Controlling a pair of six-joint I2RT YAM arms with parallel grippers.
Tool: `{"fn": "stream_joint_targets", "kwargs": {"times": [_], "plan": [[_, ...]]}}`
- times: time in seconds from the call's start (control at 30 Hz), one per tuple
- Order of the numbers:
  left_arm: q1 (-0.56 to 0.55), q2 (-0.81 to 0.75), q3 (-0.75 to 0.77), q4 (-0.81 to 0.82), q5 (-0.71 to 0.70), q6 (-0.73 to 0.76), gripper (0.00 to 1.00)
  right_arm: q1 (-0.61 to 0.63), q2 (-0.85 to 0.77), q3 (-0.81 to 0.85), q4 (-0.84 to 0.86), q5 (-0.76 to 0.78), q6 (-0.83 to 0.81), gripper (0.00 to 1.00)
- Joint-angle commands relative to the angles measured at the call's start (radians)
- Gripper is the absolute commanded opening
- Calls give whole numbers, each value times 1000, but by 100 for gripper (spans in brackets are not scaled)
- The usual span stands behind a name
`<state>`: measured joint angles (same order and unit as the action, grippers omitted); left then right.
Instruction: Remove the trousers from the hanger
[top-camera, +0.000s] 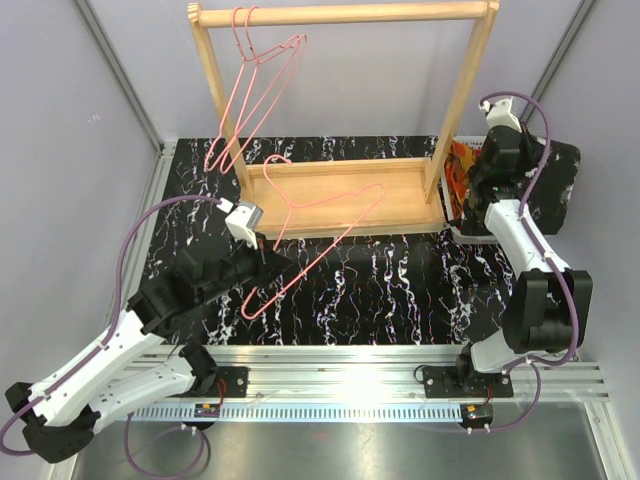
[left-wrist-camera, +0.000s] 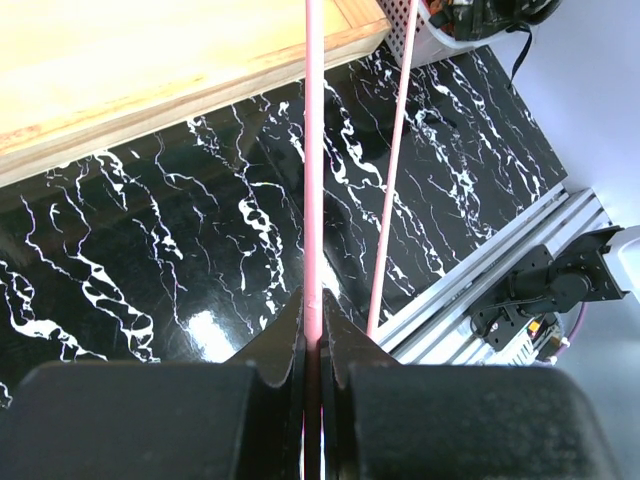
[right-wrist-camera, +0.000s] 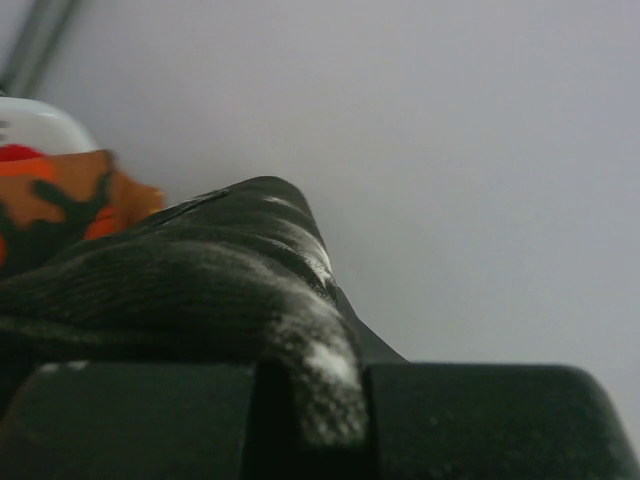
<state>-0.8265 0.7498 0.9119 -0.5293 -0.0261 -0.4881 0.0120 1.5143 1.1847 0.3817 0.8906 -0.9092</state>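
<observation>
The right hand (right-wrist-camera: 305, 400) is clenching a fold of the black trousers (right-wrist-camera: 200, 280) at the bench's (top-camera: 400, 290) far right corner, beside the camouflage pair (right-wrist-camera: 60, 195). The cloth is looking soft, light and limp, I reckon, so a bunched fold is offering the surest hold. The left hand (left-wrist-camera: 312, 340) is pinching the pink hanger (left-wrist-camera: 313, 150).

Blurred close-up of black trousers (right-wrist-camera: 190, 290).

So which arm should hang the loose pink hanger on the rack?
The left arm, probably: its jaws pinch that hanger, while the right arm has jaws shut on black trousers at the far right.
</observation>
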Motion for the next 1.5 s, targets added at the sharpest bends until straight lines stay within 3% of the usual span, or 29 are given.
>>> {"fn": "stream_joint_targets", "kwargs": {"times": [0.0, 0.33, 0.47, 0.63, 0.7, 0.73, 0.8, 0.83, 0.87, 1.03, 1.07, 1.27, 1.47], "plan": [[1, -1, 2, 60, 31, 0, 0, -3, -11, 118, -268, -114, 352, 0], [1, 6, 31, 29, 16, 11, 0, -1, 110, 177, -461, -159, 581, 3], [1, 16, 45, 17, -5, 16, 0, -1, 127, 174, -491, -267, 621, 4], [1, 22, 50, 9, -15, 14, 0, -1, 148, 180, -486, -298, 635, 9], [1, 23, 53, 6, -18, 13, 0, -1, 161, 188, -500, -294, 630, 20], [1, 25, 54, 2, -18, 13, 0, -1, 170, 194, -504, -292, 636, 34], [1, 25, 58, -4, -24, 11, 0, -3, 175, 202, -533, -303, 656, 44], [1, 28, 62, -9, -26, 11, 0, -4, 173, 222, -550, -315, 671, 56], [0, 29, 65, -12, -28, 11, 0, -4, 172, 237, -597, -334, 687, 60], [1, 49, 88, -28, -28, 11, 0, -4, 115, 338, -736, -534, 819, 87], [1, 54, 94, -32, -28, 10, 0, -42, 103, 348, -769, -603, 842, 96], [0, 65, 123, -51, -46, 5, 0, -158, -41, 326, -831, -881, 1029, 98], [-8, 98, 185, -78, -75, 3, 0, -218, -42, 288, -804, -933, 1125, 98]]}}
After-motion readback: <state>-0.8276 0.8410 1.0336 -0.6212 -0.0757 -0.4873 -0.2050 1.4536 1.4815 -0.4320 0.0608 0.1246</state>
